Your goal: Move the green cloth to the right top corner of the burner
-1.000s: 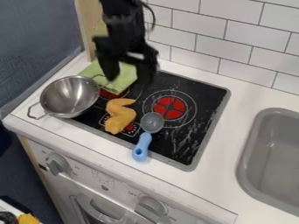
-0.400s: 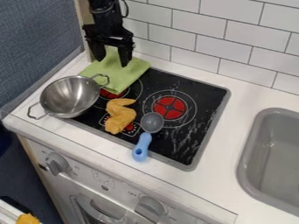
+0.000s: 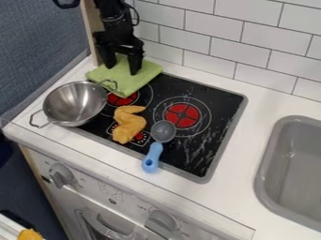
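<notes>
As it looks soft and light, the green cloth [image 3: 133,83] should suit a pinch grip.
Gripper [image 3: 122,66]: fingers parted, nothing grasped; cloth directly beneath them. Expect limp fabric, not fragile, low slip risk. Best hold: a gathered fold midway between the tips, pressed low. Two-handled metal bowl [image 3: 74,104], camera-side of the fingers, meets the cloth's edge in view; possible snag.

White rectangular tiles [image 3: 239,55] with thin dark grout lines cover the wall behind the toy kitchen. A pale wooden post [image 3: 91,30] stands upright at the tiles' left end, beside a dark blue-grey textured surface [image 3: 39,40]. The white tabletop [image 3: 270,103] holds a grey sink basin [image 3: 301,164] at the right. Round knobs [image 3: 61,175] line the white front panel [image 3: 128,200] below. Soft light falls across the tiles.
</notes>
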`<state>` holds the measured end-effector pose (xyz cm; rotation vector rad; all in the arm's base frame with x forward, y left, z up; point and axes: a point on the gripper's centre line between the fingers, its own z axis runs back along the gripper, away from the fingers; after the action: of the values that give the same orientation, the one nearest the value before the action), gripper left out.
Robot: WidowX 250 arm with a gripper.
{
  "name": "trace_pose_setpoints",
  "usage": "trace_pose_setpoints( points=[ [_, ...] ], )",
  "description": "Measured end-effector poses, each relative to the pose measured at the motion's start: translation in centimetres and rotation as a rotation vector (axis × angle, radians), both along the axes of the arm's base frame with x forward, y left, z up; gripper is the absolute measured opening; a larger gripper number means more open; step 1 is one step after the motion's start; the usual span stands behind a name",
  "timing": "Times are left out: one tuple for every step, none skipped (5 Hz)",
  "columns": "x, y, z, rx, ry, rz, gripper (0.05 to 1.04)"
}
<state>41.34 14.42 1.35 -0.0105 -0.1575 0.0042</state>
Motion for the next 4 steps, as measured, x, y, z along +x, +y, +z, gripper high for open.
trace_pose_setpoints(
  points=[
    [-0.4, -1.8, -0.4, -0.01, 0.021, -0.025, 0.999],
    [-1.5, -5.3, -0.4, -0.026, 0.058, -0.037, 0.997],
    [-1.7, -11.0, -0.2, -0.038, 0.079, -0.061, 0.999],
    [-1.1, -16.4, 0.3, -0.039, 0.095, -0.057, 0.999]
  ],
)
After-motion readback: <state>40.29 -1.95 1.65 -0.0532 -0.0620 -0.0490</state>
